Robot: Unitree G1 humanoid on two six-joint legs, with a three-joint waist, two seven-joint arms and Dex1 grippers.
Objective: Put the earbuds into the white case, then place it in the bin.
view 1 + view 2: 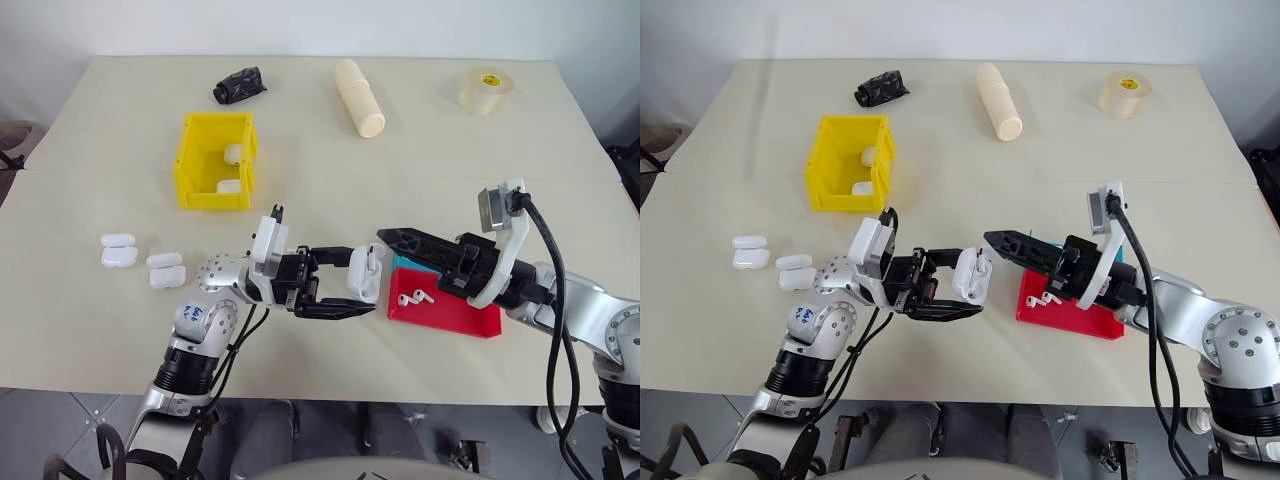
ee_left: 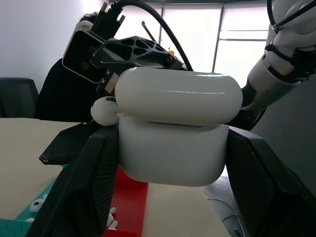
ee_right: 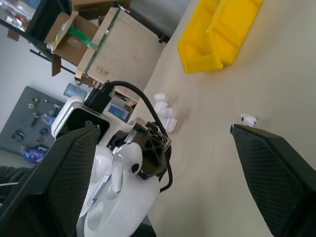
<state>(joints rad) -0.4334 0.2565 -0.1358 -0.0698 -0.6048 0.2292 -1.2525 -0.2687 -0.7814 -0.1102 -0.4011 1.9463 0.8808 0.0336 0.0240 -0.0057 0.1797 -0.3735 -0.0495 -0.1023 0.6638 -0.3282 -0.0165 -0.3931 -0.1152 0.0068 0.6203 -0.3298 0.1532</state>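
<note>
My left gripper (image 1: pixel 360 286) is shut on a white case (image 1: pixel 368 270), held well above the table to the left of the red tray (image 1: pixel 462 316). The case's lid stands open, and one earbud (image 3: pixel 122 164) sits in it with its rounded head (image 2: pixel 104 111) poking out beside the lid. Two more earbuds (image 1: pixel 411 298) lie on the red tray. My right gripper (image 1: pixel 392 246) is open and empty, its fingers pointing at the case from just beside it. The yellow bin (image 1: pixel 193 165) stands at the far left with two white cases (image 1: pixel 230 186) inside.
Two white cases (image 1: pixel 140 262) lie on the table left of my left arm. A blue tray (image 1: pixel 404 264) peeks out behind the red one. A black bundle (image 1: pixel 238 85), a cream roll (image 1: pixel 359 97) and a tape roll (image 1: pixel 487 90) lie along the far edge. A small white earbud (image 3: pixel 248 119) lies on the tabletop.
</note>
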